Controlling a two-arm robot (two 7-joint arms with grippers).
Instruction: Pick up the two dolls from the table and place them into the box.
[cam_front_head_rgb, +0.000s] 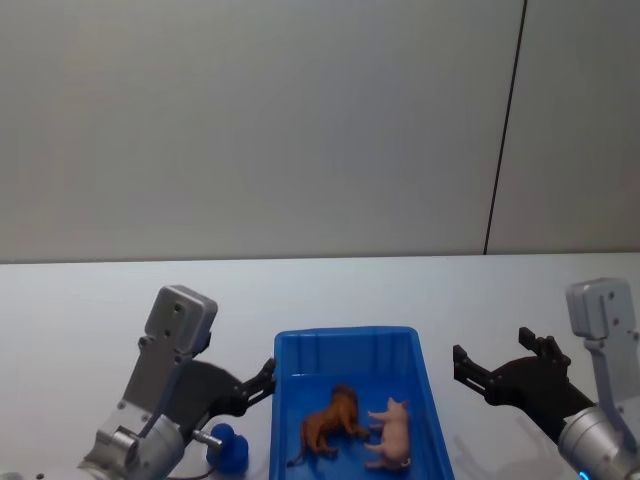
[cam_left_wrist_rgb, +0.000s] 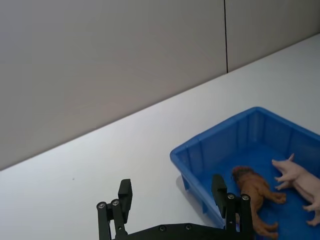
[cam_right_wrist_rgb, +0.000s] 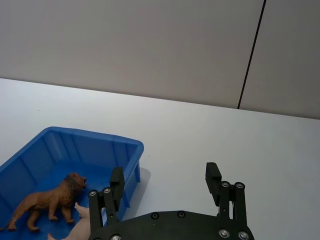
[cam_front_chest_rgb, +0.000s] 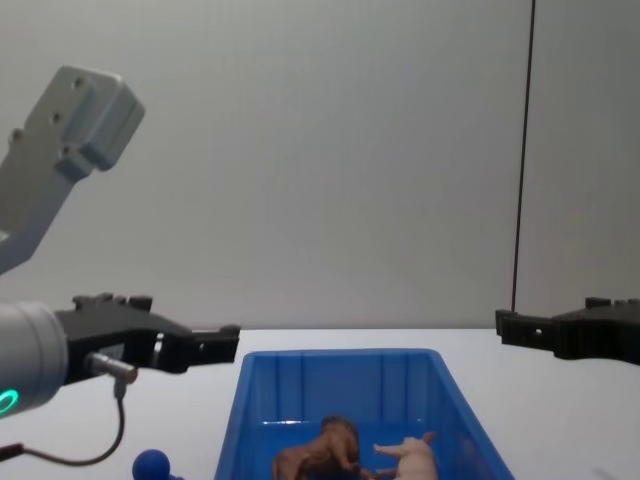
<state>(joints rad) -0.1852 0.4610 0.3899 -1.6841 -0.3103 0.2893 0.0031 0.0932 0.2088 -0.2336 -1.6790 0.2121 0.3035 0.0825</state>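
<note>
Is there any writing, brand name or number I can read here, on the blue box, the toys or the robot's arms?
None: no readable text or number stands on the box, the brown doll, the pink doll, the left gripper or the right gripper.

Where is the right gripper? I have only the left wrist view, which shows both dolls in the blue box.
Observer: The right gripper hovers to the right of the box, jaws open and empty.
Operator: Anything on the table?
Observer: A small blue ball sits left of the box, near the left gripper.
Operator: Is the pig wholly inside?
Observer: Yes, the pink pig lies on the box floor beside the brown lion.
</note>
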